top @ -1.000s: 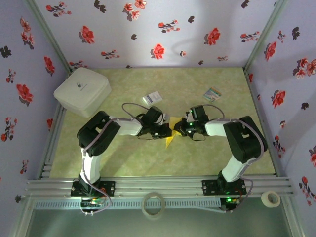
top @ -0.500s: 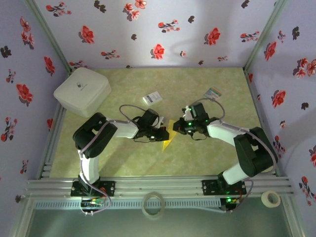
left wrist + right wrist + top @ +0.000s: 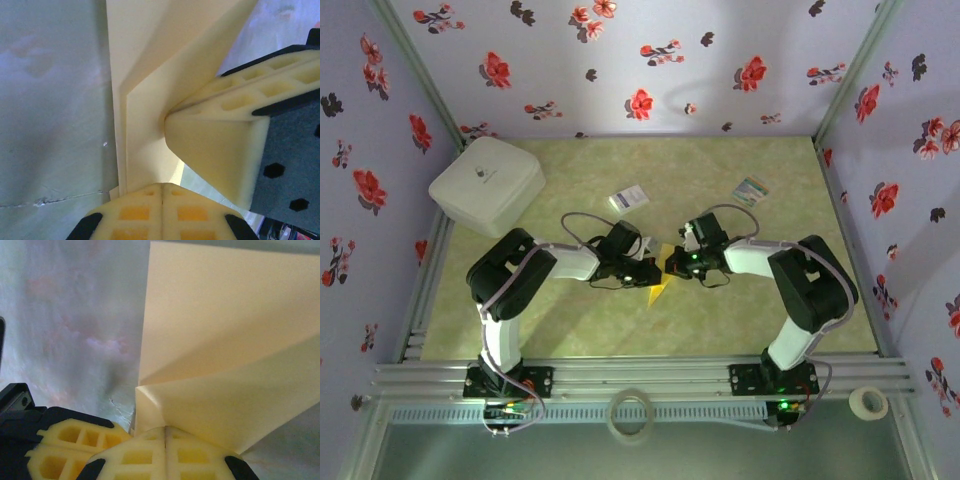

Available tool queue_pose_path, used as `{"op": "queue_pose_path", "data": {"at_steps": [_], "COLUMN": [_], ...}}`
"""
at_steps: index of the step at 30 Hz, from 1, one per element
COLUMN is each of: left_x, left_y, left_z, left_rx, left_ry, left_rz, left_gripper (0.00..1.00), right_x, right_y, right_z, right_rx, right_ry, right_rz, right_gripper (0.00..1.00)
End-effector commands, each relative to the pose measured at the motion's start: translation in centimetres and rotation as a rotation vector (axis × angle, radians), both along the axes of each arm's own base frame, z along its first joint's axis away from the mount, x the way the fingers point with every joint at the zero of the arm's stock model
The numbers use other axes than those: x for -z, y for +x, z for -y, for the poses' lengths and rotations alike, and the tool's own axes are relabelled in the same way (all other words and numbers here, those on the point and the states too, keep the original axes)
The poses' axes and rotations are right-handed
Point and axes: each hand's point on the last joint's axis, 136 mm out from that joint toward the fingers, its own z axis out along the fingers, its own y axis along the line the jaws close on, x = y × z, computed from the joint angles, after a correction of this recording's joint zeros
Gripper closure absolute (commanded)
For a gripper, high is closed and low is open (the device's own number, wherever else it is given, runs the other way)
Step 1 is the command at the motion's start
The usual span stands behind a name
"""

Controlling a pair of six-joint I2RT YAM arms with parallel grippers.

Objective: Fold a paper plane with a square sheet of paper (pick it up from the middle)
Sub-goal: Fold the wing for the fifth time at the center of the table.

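The square sheet of paper [image 3: 660,290] is yellow and folded in layers into a pointed paper plane shape at the table's middle. My left gripper [image 3: 654,272] is shut on its left side, and my right gripper [image 3: 672,266] is shut on its right side. In the left wrist view the shut left gripper [image 3: 162,192] pinches the layered paper [image 3: 145,115], with the right gripper's foam fingers [image 3: 215,140] pressed against it from the right. In the right wrist view the shut right gripper [image 3: 165,432] holds a folded corner of the paper [image 3: 220,340]; a left finger [image 3: 65,450] shows at lower left.
A white box [image 3: 487,183] stands at the back left. A small white card with blue print [image 3: 629,198] and a striped card [image 3: 751,190] lie behind the grippers. Two tape rolls [image 3: 631,415] [image 3: 867,402] rest on the front rail. Flowered walls enclose the table.
The right gripper has slid left onto the paper and closed on it, its elbow swinging back in. The left gripper has stayed shut on the paper, hardly moving.
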Motion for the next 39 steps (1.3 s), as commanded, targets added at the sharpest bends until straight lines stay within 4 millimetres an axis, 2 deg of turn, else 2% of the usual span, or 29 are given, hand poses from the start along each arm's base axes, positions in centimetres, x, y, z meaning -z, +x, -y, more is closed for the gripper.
{"op": "queue_pose_path", "data": {"at_steps": [1,3,5,11,19,24,31,35,39], "left_x": [5.0,5.3,5.7,6.9,7.4,7.6,7.7,7.5,7.0], "left_y": [-3.9,-4.0,-4.2,-5.0,-5.3,-5.3,-5.5,-5.3,-5.0], "left_z": [-4.5,-4.6,-4.8,-5.9,-6.3,-6.4,-6.6,-6.5,-6.2], "left_rx": [-0.008,-0.006,-0.001,-0.005,-0.007,-0.014,-0.017,-0.018,-0.02], "left_ry": [0.207,0.213,0.227,0.27,0.283,0.286,0.288,0.284,0.273], "left_rz": [-0.164,-0.169,-0.176,-0.199,-0.206,-0.203,-0.205,-0.198,-0.189], "left_gripper": [1.0,1.0,1.0,1.0,1.0,1.0,1.0,1.0,1.0], "right_x": [0.5,1.8,2.2,1.3,1.4,0.6,1.2,-0.3,-3.4], "right_y": [0.8,0.9,1.4,3.2,6.1,7.5,8.8,9.3,9.4], "right_z": [0.5,1.4,2.0,3.3,5.1,5.8,8.6,9.0,8.7], "right_rx": [0.03,0.059,0.089,0.133,0.204,0.253,0.332,0.339,0.347], "right_ry": [0.019,-0.001,0.004,-0.002,-0.01,0.057,-0.028,-0.04,0.006], "right_rz": [0.005,-0.028,-0.034,-0.024,-0.024,-0.017,-0.033,-0.016,0.05], "right_gripper": [0.95,0.95,0.95,0.94,0.95,0.94,0.94,0.93,0.92]}}
